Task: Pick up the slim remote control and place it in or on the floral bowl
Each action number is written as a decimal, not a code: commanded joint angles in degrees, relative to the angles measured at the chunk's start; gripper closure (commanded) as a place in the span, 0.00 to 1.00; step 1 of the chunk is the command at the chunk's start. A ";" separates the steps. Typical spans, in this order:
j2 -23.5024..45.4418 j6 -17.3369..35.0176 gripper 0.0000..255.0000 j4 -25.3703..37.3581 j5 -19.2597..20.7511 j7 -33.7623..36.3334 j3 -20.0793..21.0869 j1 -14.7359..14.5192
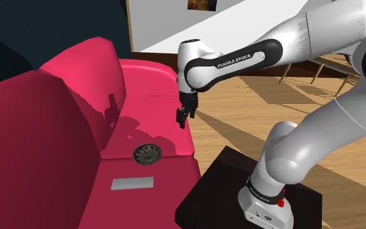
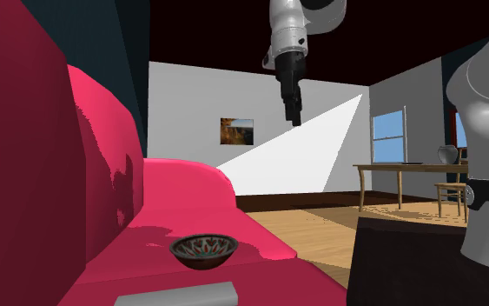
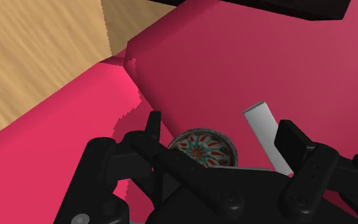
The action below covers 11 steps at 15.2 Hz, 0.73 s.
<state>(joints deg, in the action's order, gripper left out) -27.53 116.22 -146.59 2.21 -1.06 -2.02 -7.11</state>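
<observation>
Shoulder view, left to right: one pink sofa [image 1: 64, 117]; on its seat one grey remote [image 1: 132, 183] lying flat, near but apart from one bowl [image 1: 149, 153], whose patterned inside is bare. One hand [image 1: 184, 117] hangs above the seat, touching neither. Wrist view: fingers [image 3: 153, 124] spread, gripping nothing; the hand hides the bowl's near rim and the remote's end.

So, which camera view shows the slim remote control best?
The shoulder view: the whole grey remote lies on the pink sofa seat, apart from the bowl. The second exterior view cuts it at the bottom edge; in the wrist view a finger hides its end.
</observation>
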 commanded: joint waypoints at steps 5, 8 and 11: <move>11.99 11.83 0.00 0.85 -1.41 -1.38 1.59 -2.87; 18.33 16.97 0.00 2.31 -1.91 -2.19 2.44 -4.07; 24.78 21.62 0.00 4.40 -2.22 -2.91 3.36 -5.15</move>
<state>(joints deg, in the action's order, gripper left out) -5.48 136.06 -143.33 0.05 -3.46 1.18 -12.02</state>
